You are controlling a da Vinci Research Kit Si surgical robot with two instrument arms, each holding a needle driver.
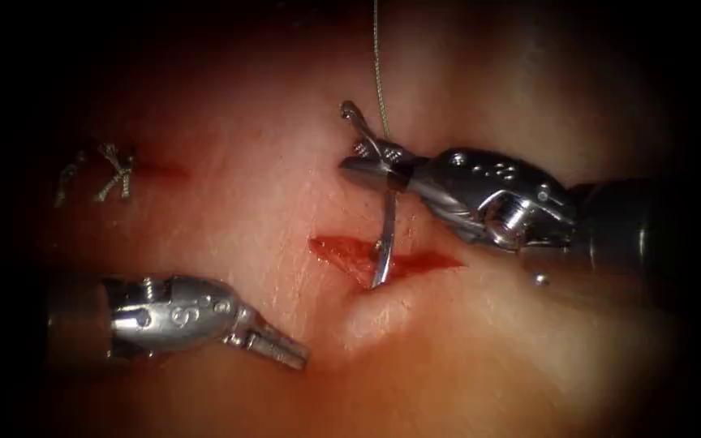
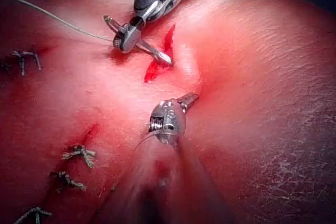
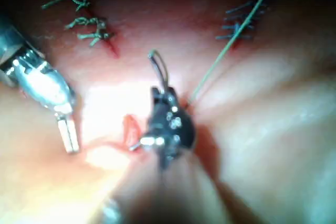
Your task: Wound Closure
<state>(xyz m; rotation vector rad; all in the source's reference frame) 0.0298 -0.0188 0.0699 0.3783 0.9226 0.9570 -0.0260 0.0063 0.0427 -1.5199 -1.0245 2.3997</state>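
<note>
Two claws, one needle, one thread, one open cut on the tissue [image 1: 229,203].

Item 1, your right claw [image 1: 375,166]: enters from the right, shaft nearly level, wrist angled toward the cut [image 1: 383,258]. Its jaws are pressed onto the needle [image 1: 384,235], pinching it partway along the curve, nearer the tail end. From the grip, the needle's body runs down to the cut, with the tip at or in the red opening; you cannot tell how deep it sits. The tail end curls up above the jaws.

Item 2, thread [image 1: 378,65]: runs from the needle's tail region straight up and out of the endoscope view.

Item 3, your left claw [image 1: 281,349]: comes in from the left, low, pointing right and slightly down, below and left of the cut. Jaws pressed together, holding nothing, apart from needle and thread.

Item 4, finished stitches [image 1: 115,172]: knotted thread ends, well left of the open cut.
</note>
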